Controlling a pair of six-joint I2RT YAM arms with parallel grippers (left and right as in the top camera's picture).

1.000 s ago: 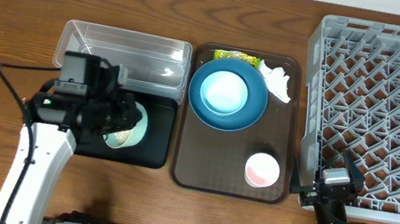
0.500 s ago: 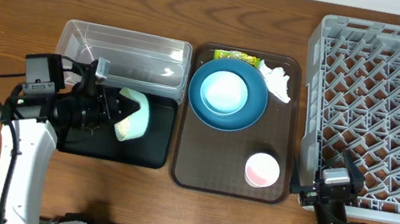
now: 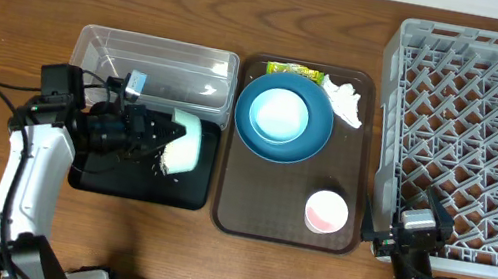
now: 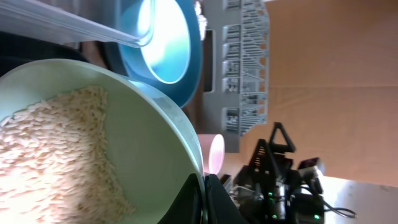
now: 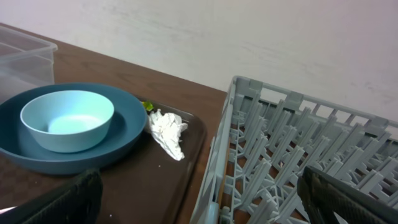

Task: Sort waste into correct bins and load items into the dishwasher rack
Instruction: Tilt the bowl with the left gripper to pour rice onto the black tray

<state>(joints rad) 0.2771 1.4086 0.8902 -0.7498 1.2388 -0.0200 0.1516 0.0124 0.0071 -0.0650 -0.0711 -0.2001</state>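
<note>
My left gripper (image 3: 160, 135) is shut on the rim of the pale mint-white bowl (image 3: 186, 142), holding it tipped on its side over the black tray (image 3: 110, 180). In the left wrist view, white rice (image 4: 56, 155) lies inside the bowl (image 4: 149, 130), and the fingers (image 4: 202, 199) pinch its edge. A few grains (image 3: 165, 163) show below the bowl's mouth. The clear tub (image 3: 155, 63) stands behind the tray. The blue plate (image 3: 315, 140) carries the light-blue bowl (image 3: 279, 114). The pink cup (image 3: 326, 211), tissue (image 3: 345, 100) and wrapper (image 3: 294, 70) share the brown tray. My right gripper (image 5: 202, 205) is open beside the rack (image 3: 491, 150), holding nothing.
The brown serving tray (image 3: 256, 217) sits between the black tray and the rack. In the right wrist view, the rack's near wall (image 5: 217, 168) stands between my fingers, with the tissue (image 5: 168, 130) and plate (image 5: 124, 134) to the left. Bare wood lies along the table's left and far sides.
The left wrist has rolled, turning the bowl from facing up onto its side, and shifted it slightly toward the far side over the black tray. The right arm has not moved.
</note>
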